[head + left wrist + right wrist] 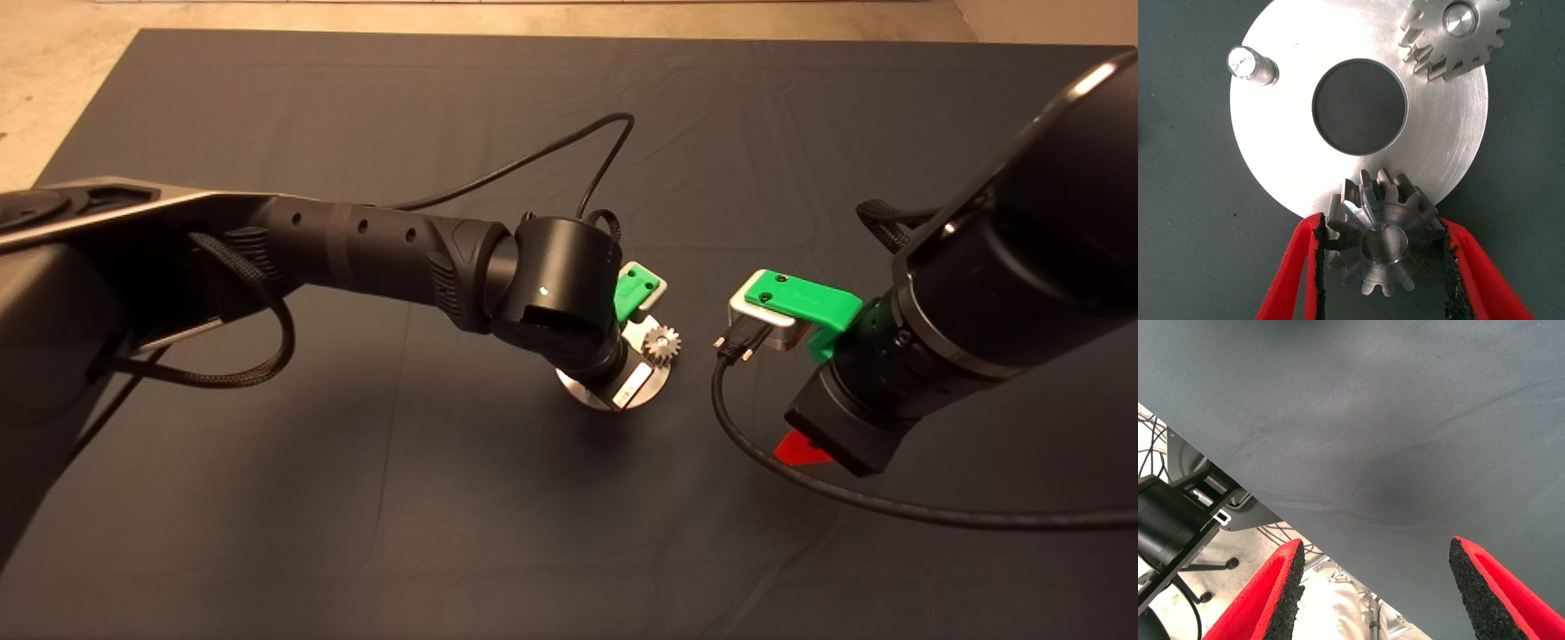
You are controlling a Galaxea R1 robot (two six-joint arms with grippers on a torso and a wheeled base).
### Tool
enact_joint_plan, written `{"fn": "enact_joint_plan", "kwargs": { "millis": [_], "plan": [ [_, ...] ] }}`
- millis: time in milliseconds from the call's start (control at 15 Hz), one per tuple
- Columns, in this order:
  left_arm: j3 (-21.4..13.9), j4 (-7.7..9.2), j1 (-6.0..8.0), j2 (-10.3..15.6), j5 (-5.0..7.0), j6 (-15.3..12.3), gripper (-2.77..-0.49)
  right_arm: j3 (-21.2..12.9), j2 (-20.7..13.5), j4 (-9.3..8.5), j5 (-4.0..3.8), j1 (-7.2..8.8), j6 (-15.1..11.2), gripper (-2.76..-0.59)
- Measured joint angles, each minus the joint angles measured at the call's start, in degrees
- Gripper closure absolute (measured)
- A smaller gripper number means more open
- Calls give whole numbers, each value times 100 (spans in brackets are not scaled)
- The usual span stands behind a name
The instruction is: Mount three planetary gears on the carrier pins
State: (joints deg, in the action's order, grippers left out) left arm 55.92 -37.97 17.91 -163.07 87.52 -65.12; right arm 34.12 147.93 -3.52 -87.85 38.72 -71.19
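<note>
Your left tool (1381, 267) is clamped on a gear (1383, 240), the black pads pressing its teeth from both sides. In the left wrist view that held gear sits at the lower centre of the frame, overlapping the near rim of the disc (1298, 167); its bore shows open and you cannot tell whether a pin lies under it. Past it you see the disc's central hole (1359, 107) at mid-frame. Farther on, at the upper left, one bare pin (1248, 64) stands upright on the disc. At the upper right a second gear (1457, 35) is seated over a pin, whose shiny top shows through its bore.

In the head view your left arm (356, 244) comes in from the left edge to the frame's centre, and its wrist covers most of the disc (658, 378). The seated gear (661, 342) shows just right of that wrist.

Your right tool (1371, 587) is partly open with nothing between its fingers. It hangs over the dark mat (1405, 420) on the bench, well right of the disc, with floor and cables showing past the mat's edge at the lower left of its wrist view. In the head view only a red fingertip (800, 449) of it peeks out beneath the right arm (978, 311).
</note>
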Motion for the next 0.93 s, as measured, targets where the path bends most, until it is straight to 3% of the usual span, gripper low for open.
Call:
{"fn": "enact_joint_plan", "kwargs": {
  "millis": [333, 933],
  "plan": [
    [-68, -2, -132, 21, 0, -23, -86, 2, 0, 0, -2, 0, 0, -160],
    [-85, -172, -155, 34, -1, -47, -86, 2, 0, 0, -2, 0, 0, -160]
  ]
}}
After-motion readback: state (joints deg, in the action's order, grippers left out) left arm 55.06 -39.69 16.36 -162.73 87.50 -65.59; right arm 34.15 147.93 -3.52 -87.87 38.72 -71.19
